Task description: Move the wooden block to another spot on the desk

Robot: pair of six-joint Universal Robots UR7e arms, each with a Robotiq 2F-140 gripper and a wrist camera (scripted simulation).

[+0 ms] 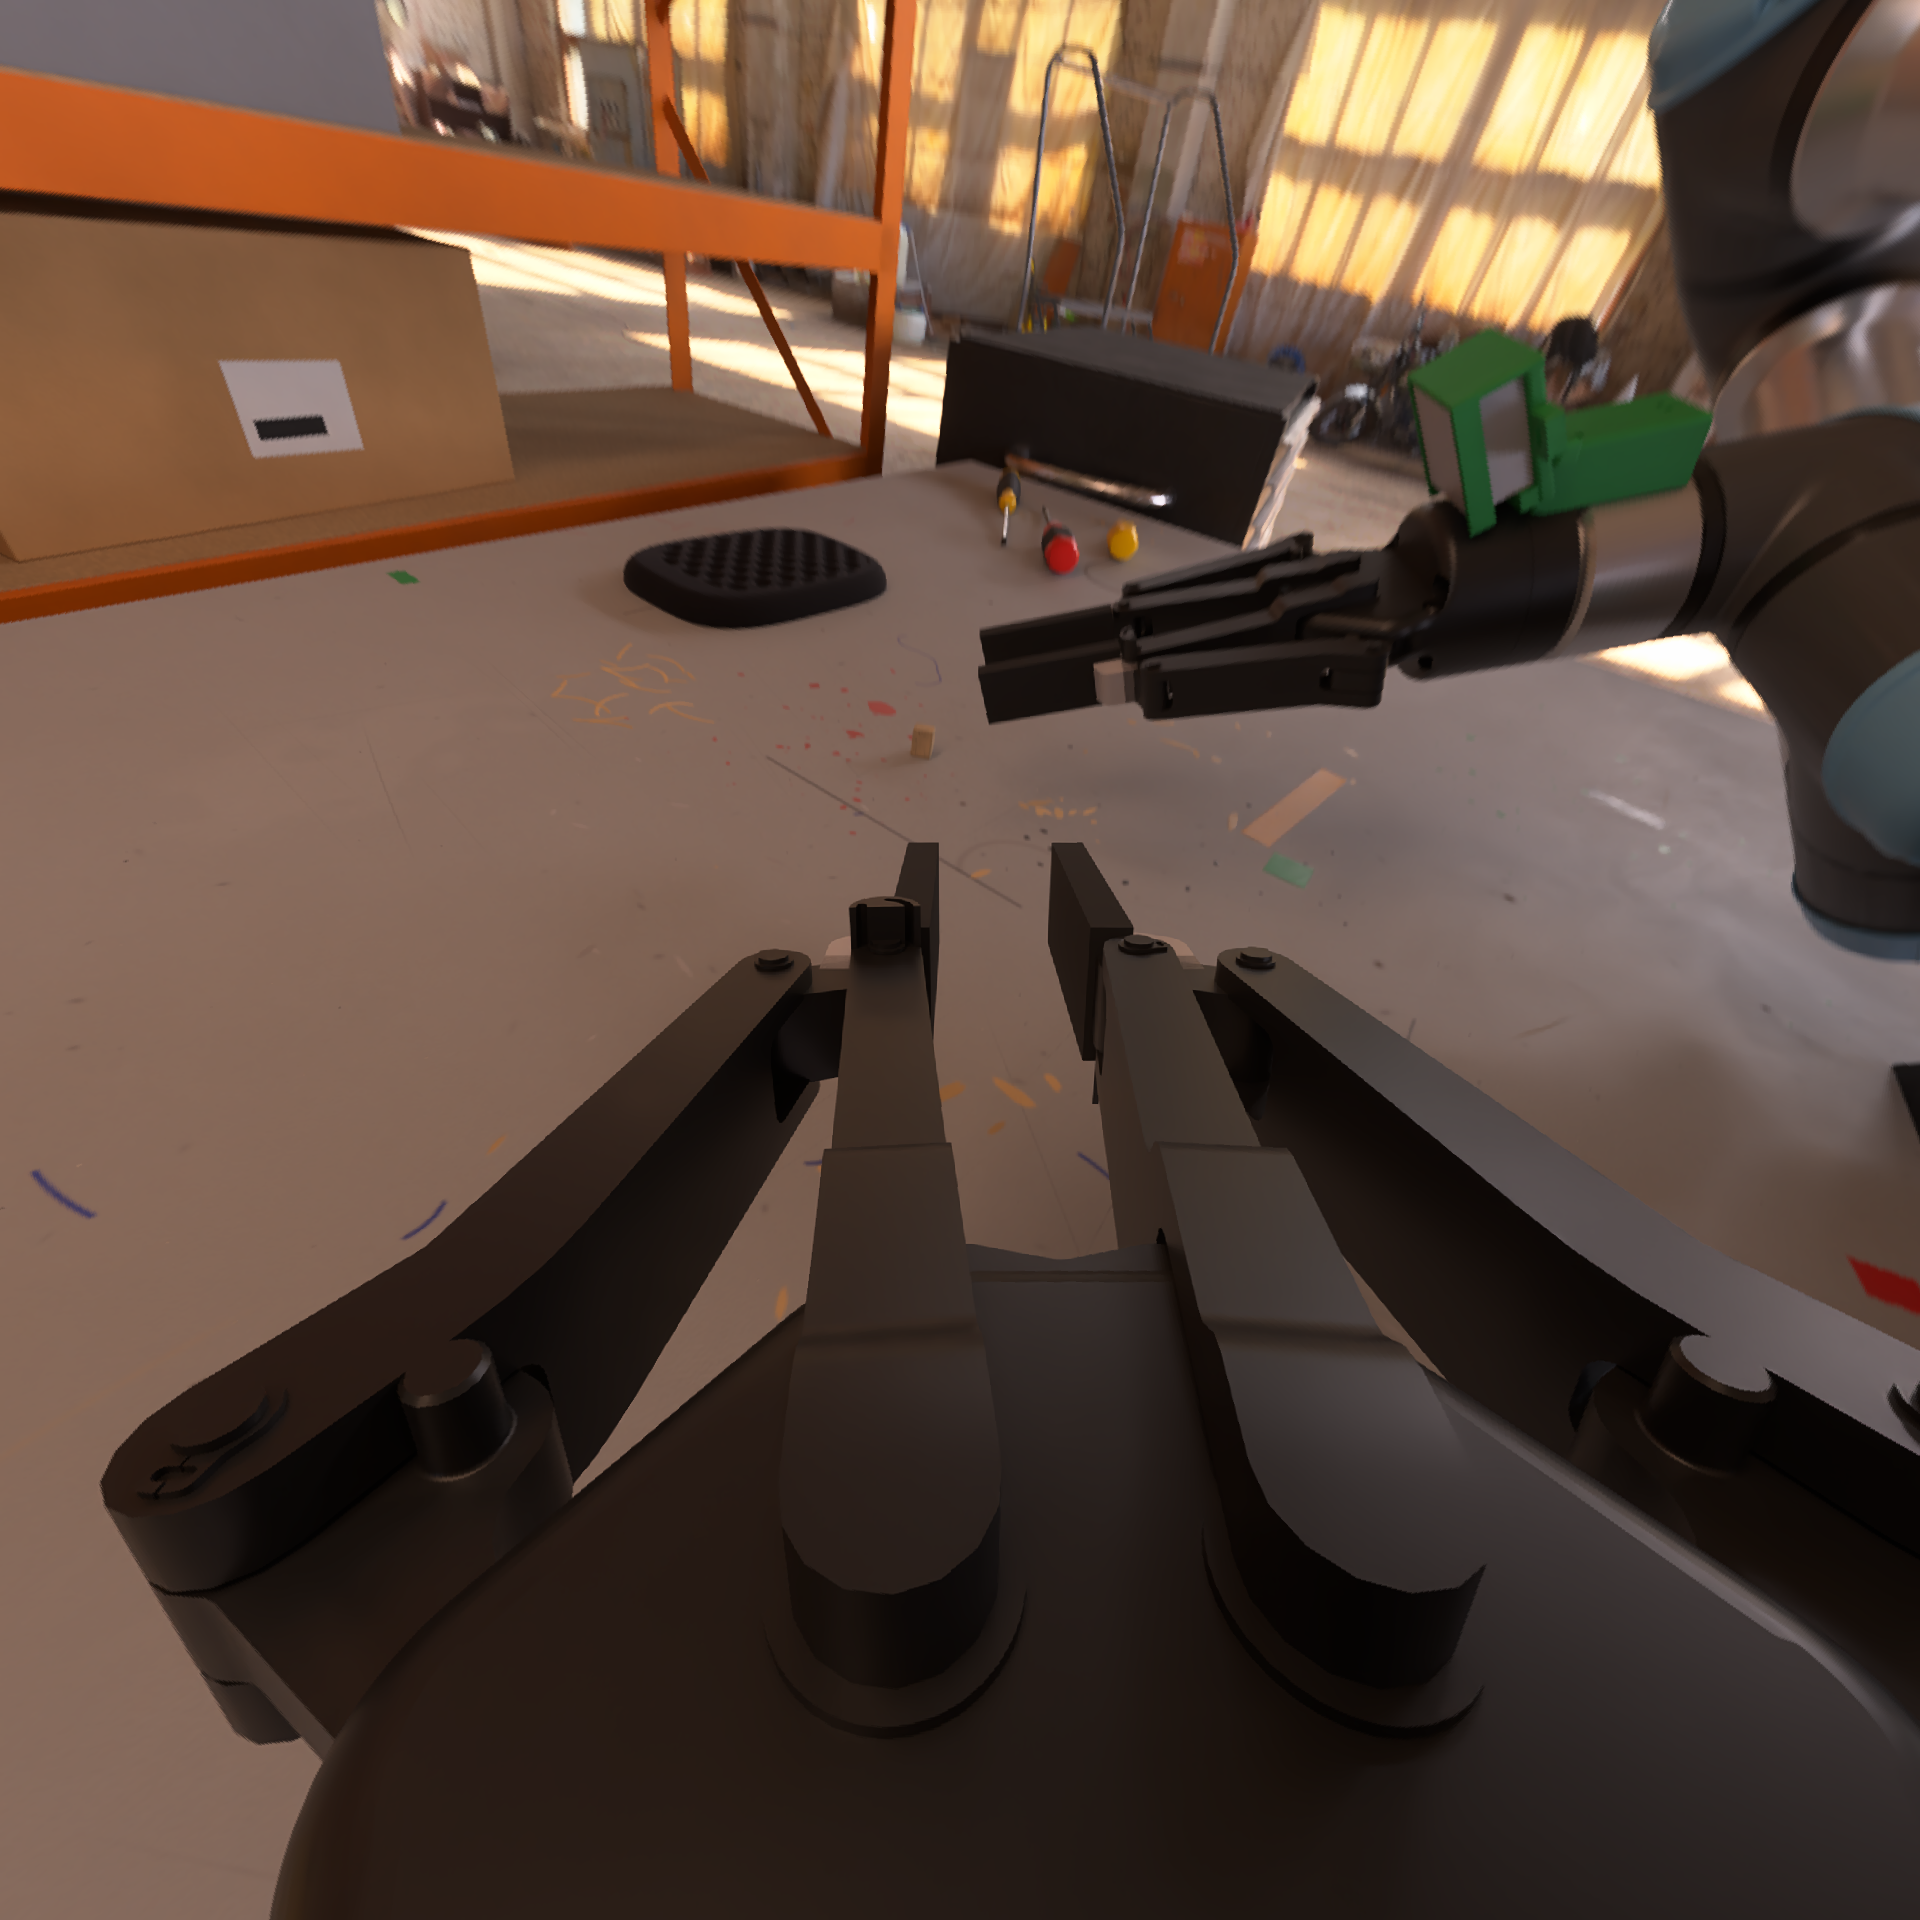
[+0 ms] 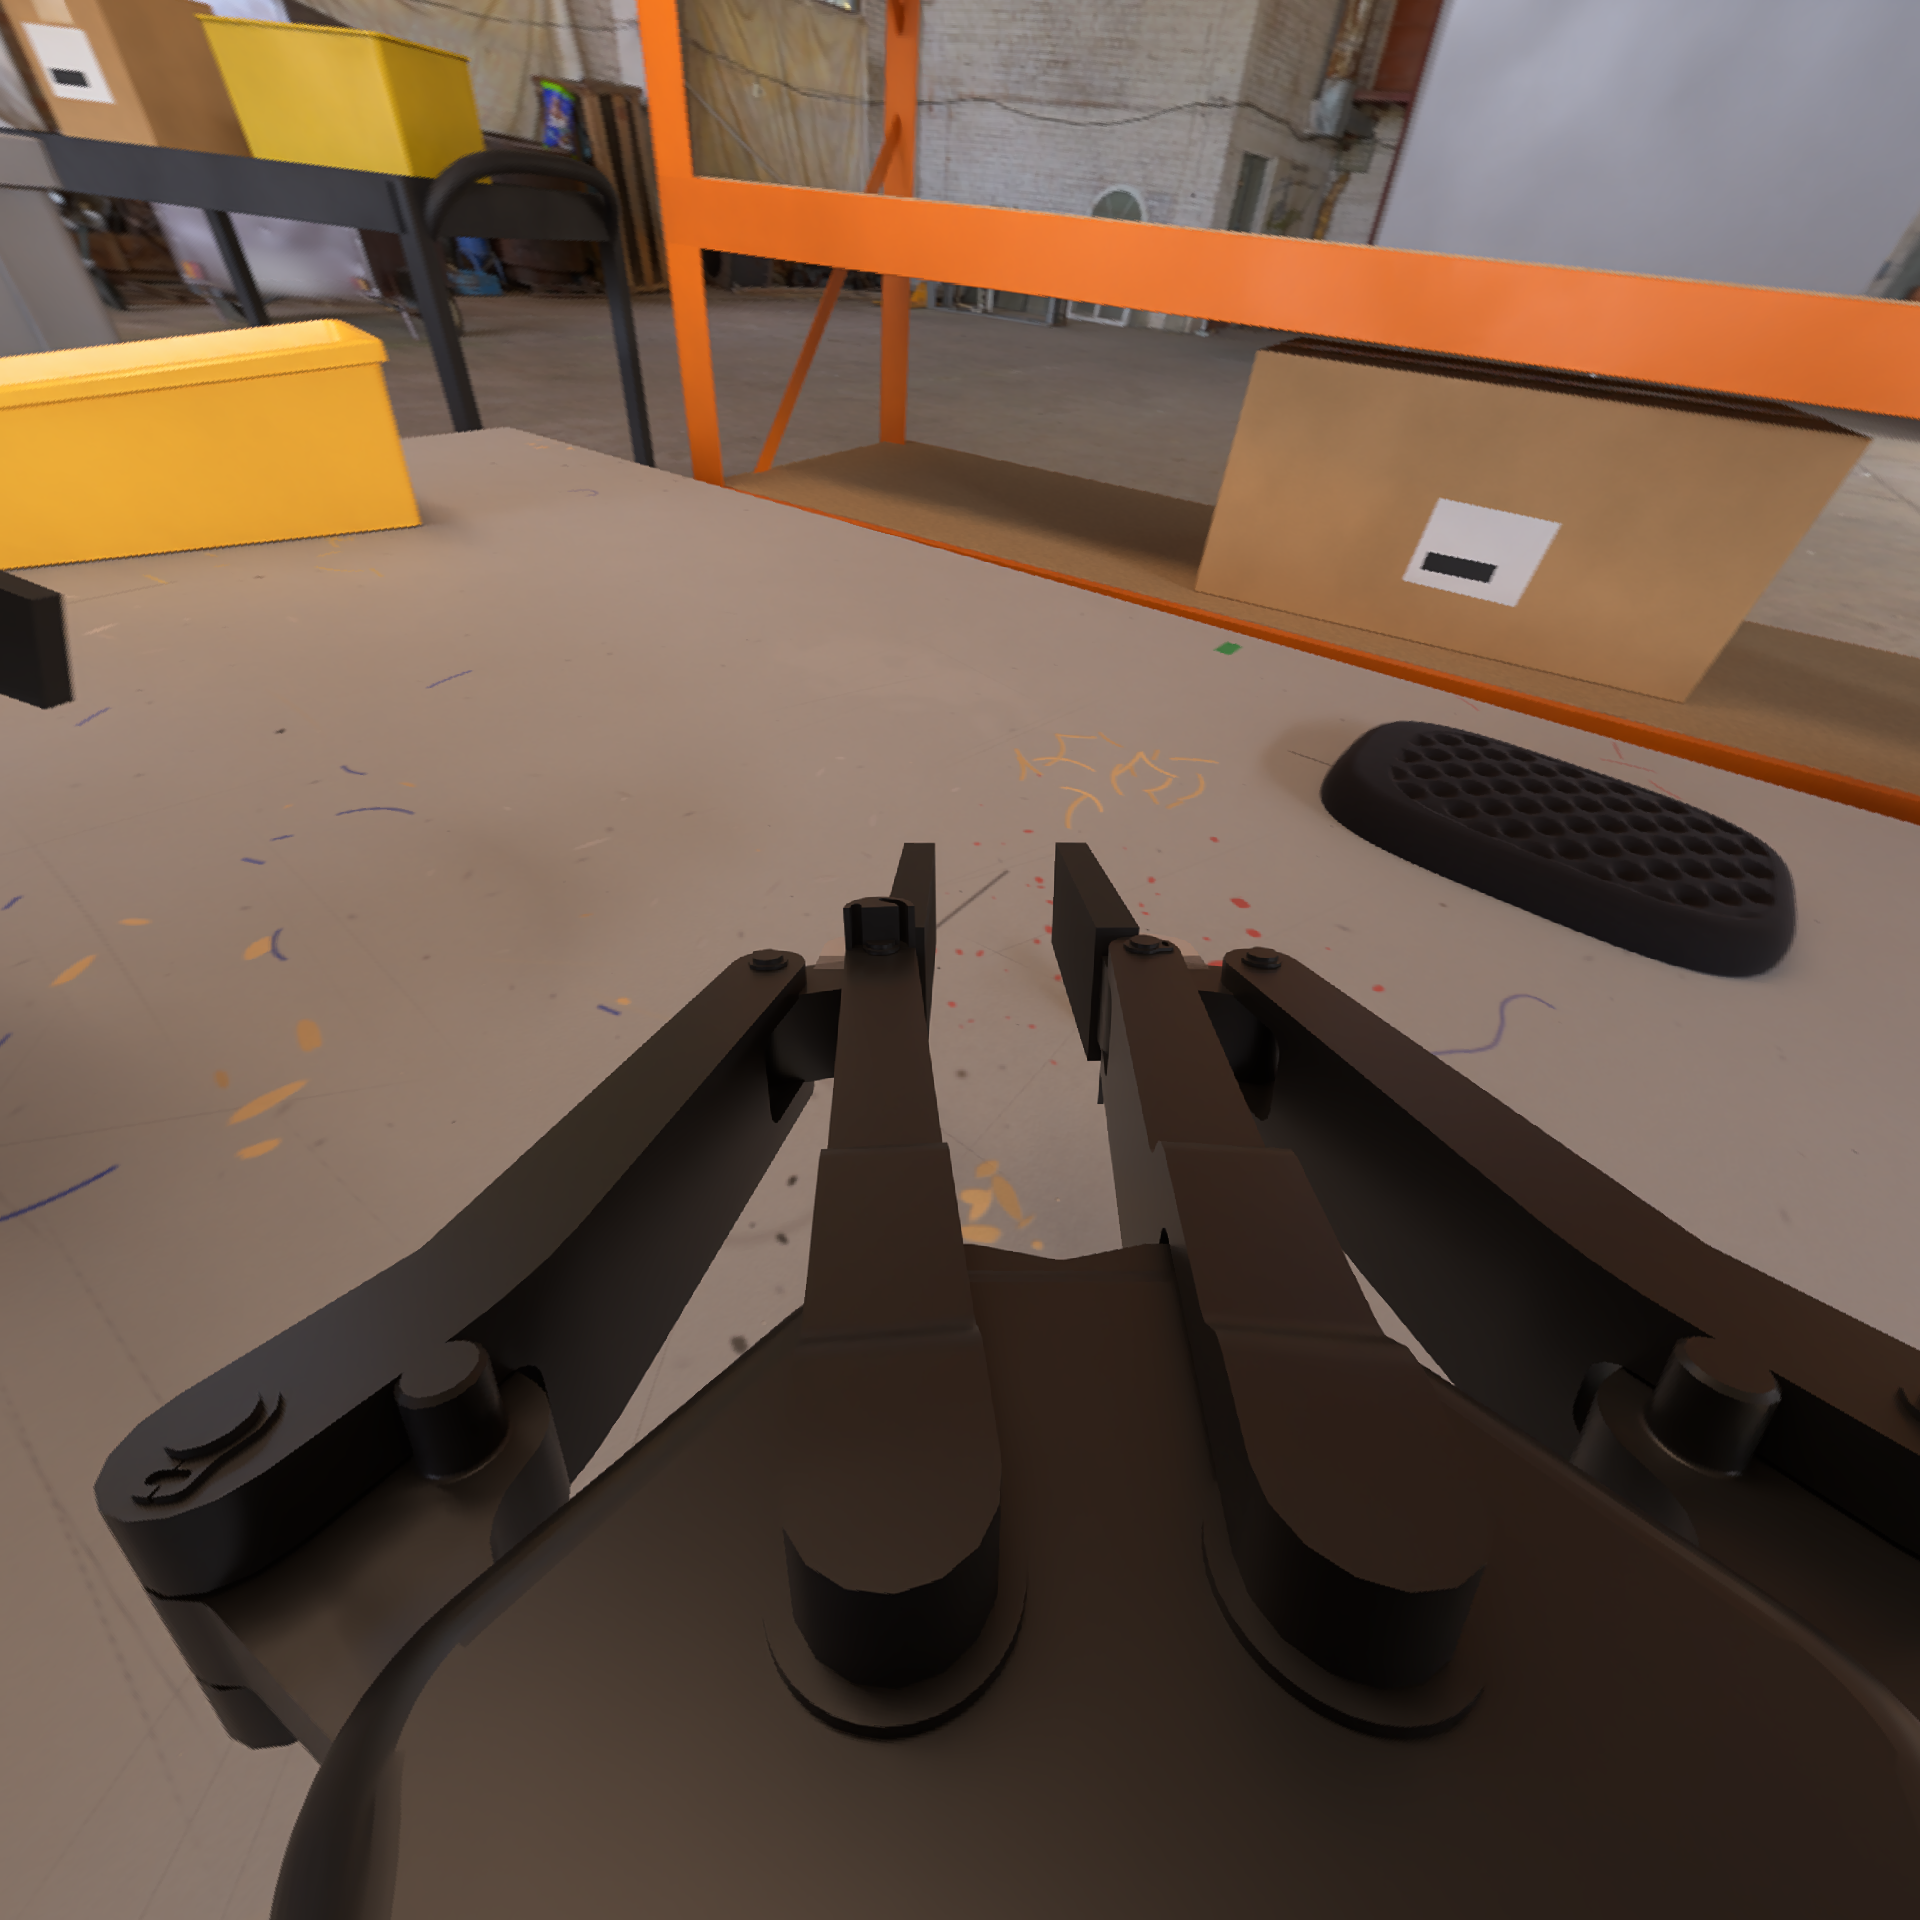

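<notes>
The wooden block point(image 1: 922, 741) is a small tan cube standing alone on the grey desk point(image 1: 416, 831), seen only in the left wrist view. My right gripper point(image 1: 987, 665) hovers just right of the block and a little above it, fingers pointing left, nothing between them. In its own view the right gripper point(image 2: 992, 883) has its jaws drawn close with a narrow gap, and the block does not show. My left gripper point(image 1: 992, 883) stands the same way, empty, well short of the block. One left finger point(image 2: 31, 644) shows at the right wrist view's left edge.
A black perforated pad point(image 1: 755, 575) lies behind the block. A screwdriver point(image 1: 1006, 499), a red knob point(image 1: 1060, 549), a yellow knob point(image 1: 1122, 538) and a black box point(image 1: 1112, 416) sit at the far edge. An orange rack holds a cardboard box point(image 1: 239, 384). A yellow bin point(image 2: 197, 447) stands on the desk.
</notes>
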